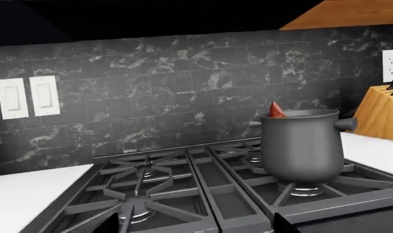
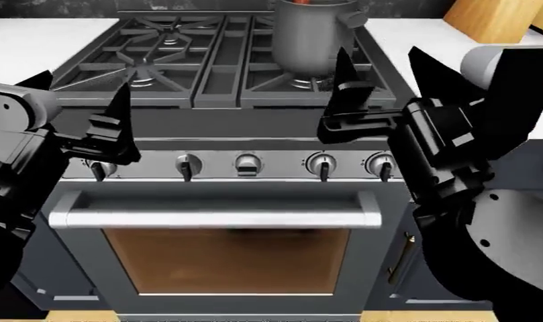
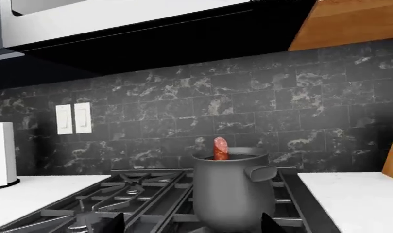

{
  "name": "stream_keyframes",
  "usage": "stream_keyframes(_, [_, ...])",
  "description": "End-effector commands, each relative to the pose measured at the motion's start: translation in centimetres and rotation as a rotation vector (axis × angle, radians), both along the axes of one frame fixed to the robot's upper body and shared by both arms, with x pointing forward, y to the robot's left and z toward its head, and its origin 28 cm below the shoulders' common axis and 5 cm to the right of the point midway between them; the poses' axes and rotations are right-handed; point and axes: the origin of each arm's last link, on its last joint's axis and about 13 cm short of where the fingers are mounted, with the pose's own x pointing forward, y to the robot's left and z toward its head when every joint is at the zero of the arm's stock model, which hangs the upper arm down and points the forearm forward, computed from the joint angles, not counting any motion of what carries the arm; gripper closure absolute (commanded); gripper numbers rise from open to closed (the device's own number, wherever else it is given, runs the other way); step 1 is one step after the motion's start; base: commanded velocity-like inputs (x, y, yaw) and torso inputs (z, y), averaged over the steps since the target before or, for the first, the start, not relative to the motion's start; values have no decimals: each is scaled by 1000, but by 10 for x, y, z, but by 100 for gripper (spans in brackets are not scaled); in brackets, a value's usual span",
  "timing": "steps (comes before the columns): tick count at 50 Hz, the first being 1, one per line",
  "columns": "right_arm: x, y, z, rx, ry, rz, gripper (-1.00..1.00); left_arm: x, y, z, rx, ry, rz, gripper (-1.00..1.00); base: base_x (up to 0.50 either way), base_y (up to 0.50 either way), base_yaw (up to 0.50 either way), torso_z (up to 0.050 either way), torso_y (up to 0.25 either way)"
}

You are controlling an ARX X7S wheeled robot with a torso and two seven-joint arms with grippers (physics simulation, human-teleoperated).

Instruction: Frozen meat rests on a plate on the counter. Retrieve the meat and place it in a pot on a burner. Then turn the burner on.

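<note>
Black, bulky arm links fill both lower corners of the head view, the left arm held low at the range's front left corner and the right arm raised higher and closer at the front right. The left gripper (image 2: 119,124) points its dark fingers up and toward the knob row, jaws spread apart with nothing between them; the right gripper (image 2: 348,87) stands just in front of the stove top's edge, its fingers likewise parted and empty, with the tips showing at the frame edge in the right wrist view. Between the arms sits the stainless range (image 2: 217,221) with its long oven handle (image 2: 213,218), its glass door and five knobs (image 2: 248,163) along the front panel, none of them touched. Dark cast-iron grates (image 1: 151,182) cover the cooktop, flanked by the white counter (image 1: 27,189) on either side, and a dark marbled tile backsplash (image 3: 248,107) carrying white light switches (image 1: 27,97) rises behind. A wooden knife block (image 1: 381,114) stands on the counter to the pot's right. The matte-grey pot (image 3: 232,191), with stubby side handles, sits on the front right burner (image 1: 306,189). The frozen meat (image 3: 221,148) stands upright inside the pot, only its reddish-brown rounded end poking above the rim.
</note>
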Motion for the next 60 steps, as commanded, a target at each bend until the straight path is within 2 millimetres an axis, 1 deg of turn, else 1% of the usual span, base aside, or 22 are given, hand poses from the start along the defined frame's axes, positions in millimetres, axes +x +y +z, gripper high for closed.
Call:
stream_keyframes(1, [-12, -7, -9, -3, 19, -58, -100, 2, -5, -2, -3, 11, -24, -100, 0, 0, 0, -50, 0])
stream_keyframes(5, [-13, -8, -10, -5, 19, -68, -100, -1, -9, -1, -7, 10, -43, -100, 0, 0, 0, -50, 0])
stream_keyframes(19, [-10, -15, -18, 25, 45, -100, -100, -9, -12, 3, 2, 15, -48, -100, 0, 0, 0, -50, 0])
stream_keyframes(26, [-7, -19, -25, 44, 69, -111, -100, -6, -13, 3, 9, 17, -48, -100, 0, 0, 0, -50, 0])
stream_keyframes(39, [-8, -24, -29, 52, 82, -139, -100, -4, -15, 2, 17, 20, -51, -100, 0, 0, 0, -50, 0])
stream_keyframes(49, [-12, -25, -27, 31, 84, -144, -100, -2, -15, 0, 13, 19, -56, -100, 0, 0, 0, -50, 0])
stream_keyframes(60, [-8, -25, -27, 14, 86, -143, -100, -3, -14, 0, 11, 19, -47, -100, 0, 0, 0, -50, 0])
